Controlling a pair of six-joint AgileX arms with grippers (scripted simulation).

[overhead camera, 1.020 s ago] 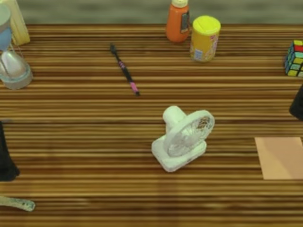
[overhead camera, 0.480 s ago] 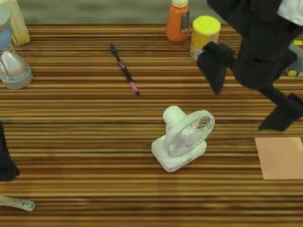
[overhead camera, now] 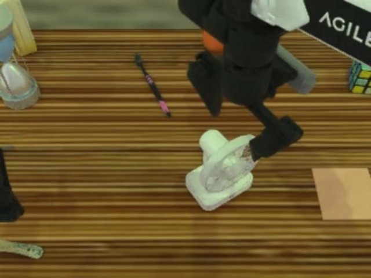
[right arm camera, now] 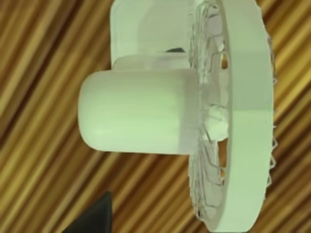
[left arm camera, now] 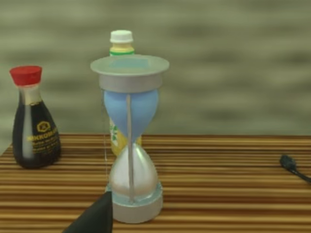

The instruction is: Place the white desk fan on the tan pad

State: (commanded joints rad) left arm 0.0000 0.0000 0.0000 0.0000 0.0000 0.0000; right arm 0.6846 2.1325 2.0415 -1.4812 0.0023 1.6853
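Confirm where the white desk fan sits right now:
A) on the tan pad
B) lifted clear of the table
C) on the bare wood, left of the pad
C: the white desk fan stands on the striped table, with the tan pad bare to its right and the right tool above it.

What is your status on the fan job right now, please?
Right gripper open, spread over the white desk fan, not gripping. Left arm parked at the table's left edge. Tan pad bare; table between fan and pad clear.
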